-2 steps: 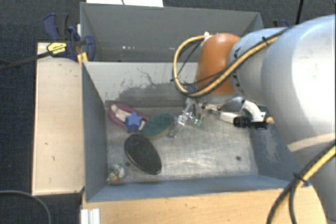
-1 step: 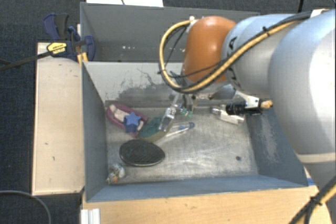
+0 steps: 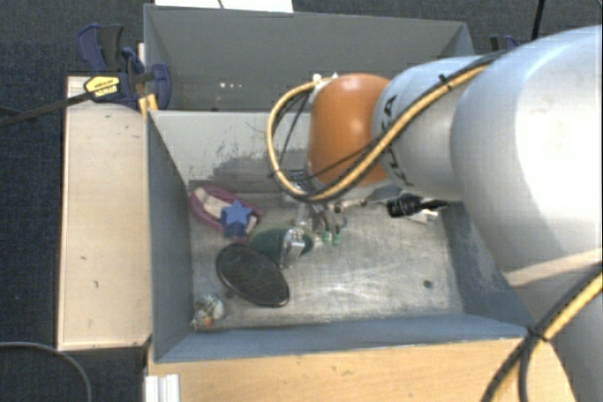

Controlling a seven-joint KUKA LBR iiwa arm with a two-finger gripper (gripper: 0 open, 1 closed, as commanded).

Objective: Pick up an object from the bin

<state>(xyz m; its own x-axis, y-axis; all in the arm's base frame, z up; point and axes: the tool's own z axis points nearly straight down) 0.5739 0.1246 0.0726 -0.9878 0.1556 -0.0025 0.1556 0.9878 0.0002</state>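
Observation:
My gripper (image 3: 315, 233) hangs low over the middle of the bin floor, just under the arm's orange cover. Its tip is right beside a dark green rounded thing (image 3: 270, 243), touching or nearly touching that thing's right end. A black oval disc (image 3: 252, 275) lies flat just below and left of the green thing. Further left, a pink and purple thing (image 3: 213, 202) lies with a small blue star-shaped piece (image 3: 238, 217) against it.
A small pale, yellowish bit (image 3: 206, 309) lies in the bin's front left corner. The arm and its cables cover the bin's right side and back. Bare floor shows to the right of the gripper, towards the front wall.

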